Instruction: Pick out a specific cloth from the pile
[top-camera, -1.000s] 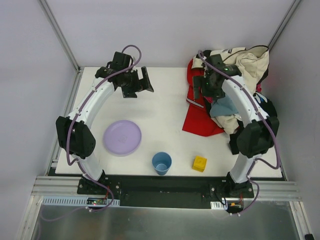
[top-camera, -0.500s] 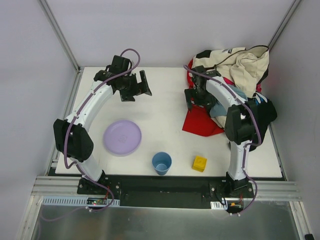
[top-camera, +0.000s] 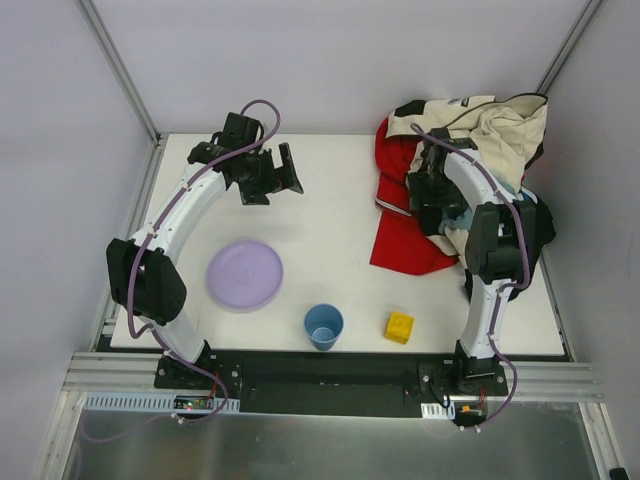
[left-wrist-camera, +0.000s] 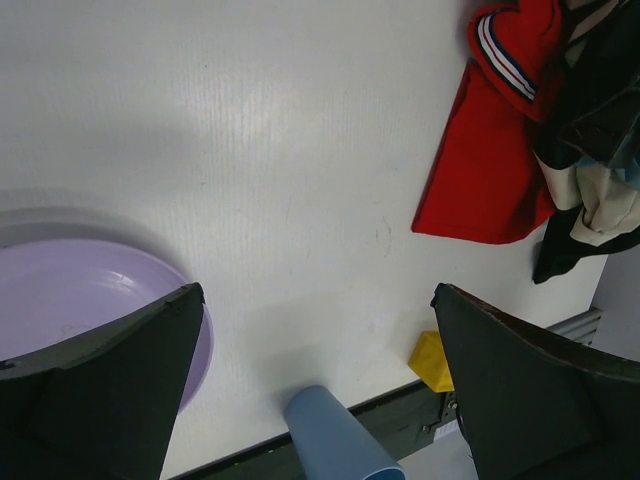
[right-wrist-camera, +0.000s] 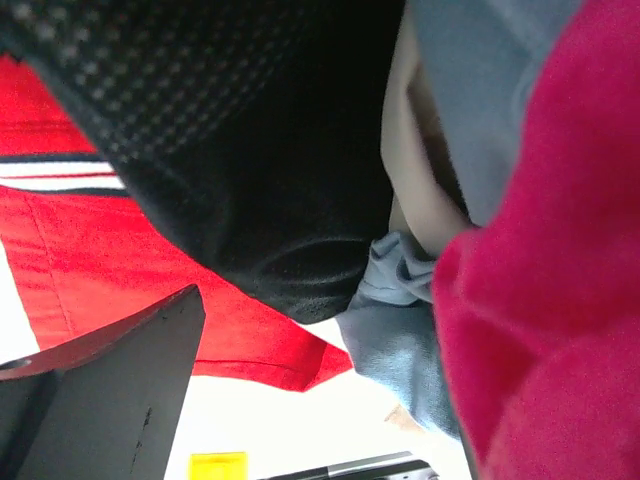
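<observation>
The cloth (top-camera: 400, 238) is a large bright red garment spread flat on the table, its upper part tucked under the pile (top-camera: 490, 125). The pile is topped by a cream-and-black jacket, with magenta and grey-blue pieces beneath. My right gripper (top-camera: 432, 192) stands open, low over the pile's left side. In the right wrist view it (right-wrist-camera: 330, 300) faces black mesh fabric (right-wrist-camera: 250, 150), the cloth (right-wrist-camera: 90, 260) and grey-blue fabric (right-wrist-camera: 405, 340). A magenta cloth (right-wrist-camera: 545, 300) hides its right finger. My left gripper (top-camera: 275, 172) hangs open and empty above the table's back left; the left wrist view (left-wrist-camera: 315, 295) also shows the cloth (left-wrist-camera: 480, 170).
A purple plate (top-camera: 245, 275) lies front left. A blue cup (top-camera: 323, 326) and a yellow block (top-camera: 399, 327) stand near the front edge. All three also appear in the left wrist view: plate (left-wrist-camera: 70, 300), cup (left-wrist-camera: 335, 440), block (left-wrist-camera: 432, 362).
My right gripper swung left to the red cloth's edge, then back right onto the pile. The red cloth and jacket shifted slightly. The left arm barely moved.
</observation>
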